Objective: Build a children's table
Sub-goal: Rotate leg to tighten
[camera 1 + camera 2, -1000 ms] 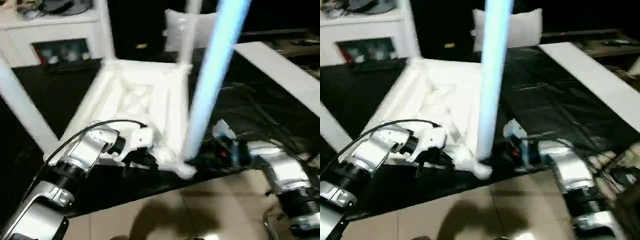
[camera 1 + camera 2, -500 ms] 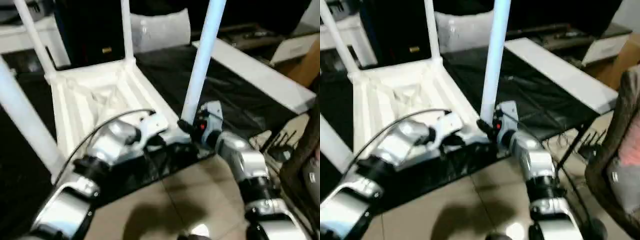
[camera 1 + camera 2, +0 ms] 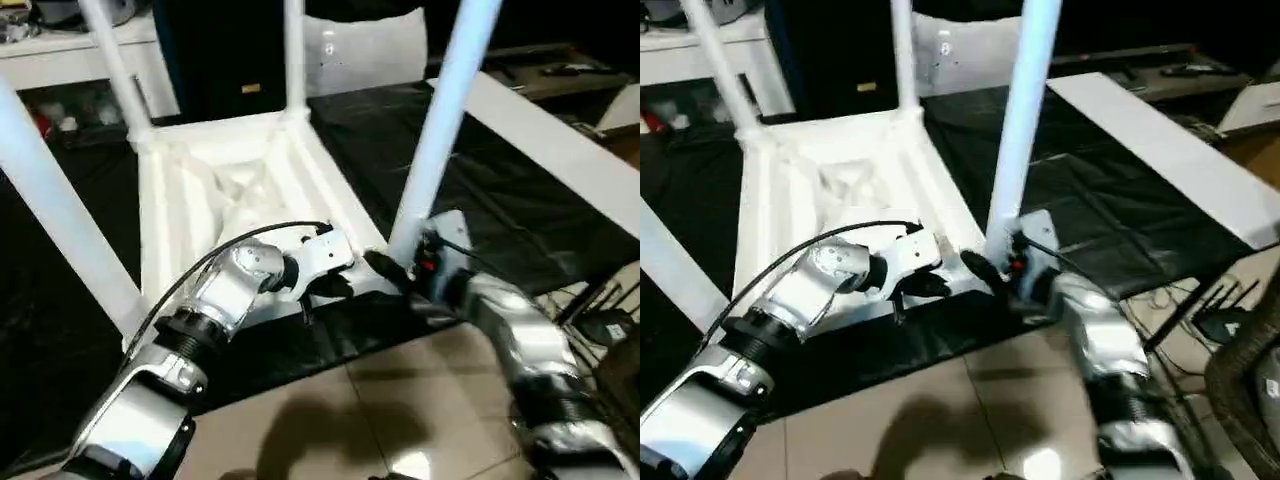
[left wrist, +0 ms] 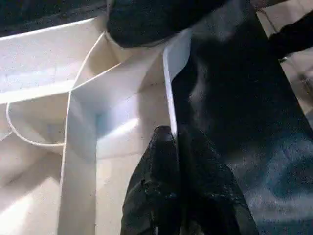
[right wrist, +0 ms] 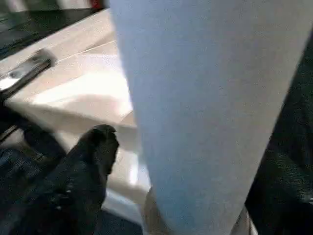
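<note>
Since the earlier pictures the head view had swung, and the table top (image 3: 230, 190) had shifted and turned on the counter. The right forearm had turned to reach in from lower down, and its end effector (image 3: 392, 268) had kept to the foot of the near right leg (image 3: 440, 130).

The table top lay upside down on the black-covered counter (image 3: 500, 220), ribbed underside up, with its near edge at the counter's front. All four legs stood upright in the corner sockets: the near left leg (image 3: 35, 200), the far left leg (image 3: 115, 60), the far right leg (image 3: 293, 50) and the near right one. By this showing the fitting of legs was finished or very nearly so. Whether the near right leg was pushed fully home could not be told.

The left end effector (image 4: 175, 142) was clenched on the thin rim of the table top, close to the near right corner, seemingly steadying it. The right end effector was released: in its wrist view one finger (image 5: 95, 152) stood clear of the leg, with a gap between them.

What seemed left was to confirm that last leg's seating, let go of the rim, and turn the table onto its feet.
</note>
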